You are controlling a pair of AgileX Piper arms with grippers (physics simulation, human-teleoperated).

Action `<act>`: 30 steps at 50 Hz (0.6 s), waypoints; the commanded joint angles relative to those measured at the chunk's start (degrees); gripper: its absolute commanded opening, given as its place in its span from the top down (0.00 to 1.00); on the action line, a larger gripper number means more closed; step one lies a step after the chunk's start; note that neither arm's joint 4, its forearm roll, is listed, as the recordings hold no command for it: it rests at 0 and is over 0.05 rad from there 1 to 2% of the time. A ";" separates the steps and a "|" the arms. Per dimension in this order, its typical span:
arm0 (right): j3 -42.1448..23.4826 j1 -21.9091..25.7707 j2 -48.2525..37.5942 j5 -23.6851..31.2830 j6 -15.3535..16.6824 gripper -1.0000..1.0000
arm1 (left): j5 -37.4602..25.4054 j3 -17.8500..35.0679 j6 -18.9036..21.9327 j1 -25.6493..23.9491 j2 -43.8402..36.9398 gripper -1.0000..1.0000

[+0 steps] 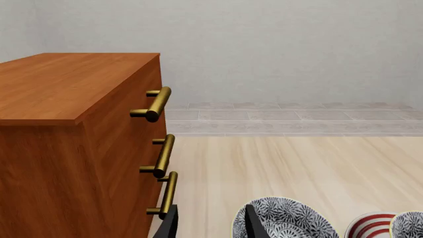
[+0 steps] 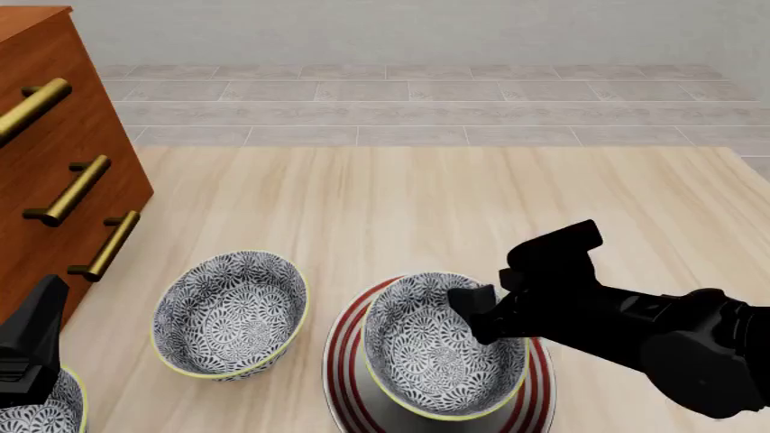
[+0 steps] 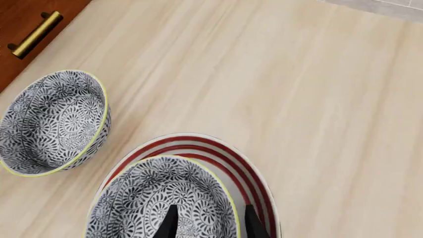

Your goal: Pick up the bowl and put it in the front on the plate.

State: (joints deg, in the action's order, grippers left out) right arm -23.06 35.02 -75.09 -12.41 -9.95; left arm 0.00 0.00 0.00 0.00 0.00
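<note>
The round deep bowl with the grey-blue-and-white flower pattern and pale yellow rim (image 2: 439, 356) is sitting on the big flat white plate with red rings (image 2: 349, 338), at the near edge of the light wooden table (image 2: 457, 216). The bowl is round, so it has no long side, and its open mouth is facing up, maybe leaning a little. Nothing is lying inside it. The plate is holding only this bowl.

The black right gripper (image 2: 479, 317) is reaching in from the right. In the right wrist view its two fingers (image 3: 170, 223) are standing a little apart, one on the inside of the bowl (image 3: 165, 193) and one on the outside, with the yellow rim between them. It is not clear whether they are squeezing the rim or just sitting around it.

A second bowl with the same pattern (image 2: 231, 314) is standing upright just left of the plate (image 3: 218, 153), with a small gap, and nothing is in it. A third matching bowl (image 2: 42, 410) is peeking in at the near left corner.

The black left gripper (image 2: 31, 347) is hanging over that corner, beside the brown wooden drawer chest with brass handles (image 2: 60, 162). Its fingers (image 1: 254, 223) are spread apart and holding nothing
</note>
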 commanded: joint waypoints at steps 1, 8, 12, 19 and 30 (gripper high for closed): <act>-1.94 -1.01 2.00 2.54 0.67 0.00 | 0.00 0.00 0.00 0.00 0.00 0.00; -3.64 -2.51 2.58 4.20 2.67 0.00 | 0.00 0.00 0.00 0.00 0.00 0.00; -4.10 -3.00 2.93 4.70 3.52 0.00 | 0.00 0.00 0.00 0.00 0.00 0.00; -5.94 -3.64 5.04 7.39 5.12 0.00 | 0.00 0.00 0.00 0.00 0.00 0.00; -9.15 -4.61 6.95 9.98 8.26 0.00 | 0.00 0.00 0.00 0.00 0.00 0.00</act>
State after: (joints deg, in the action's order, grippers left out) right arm -29.61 31.23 -70.00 -4.98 -4.28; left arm 0.00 0.00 0.00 0.00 0.00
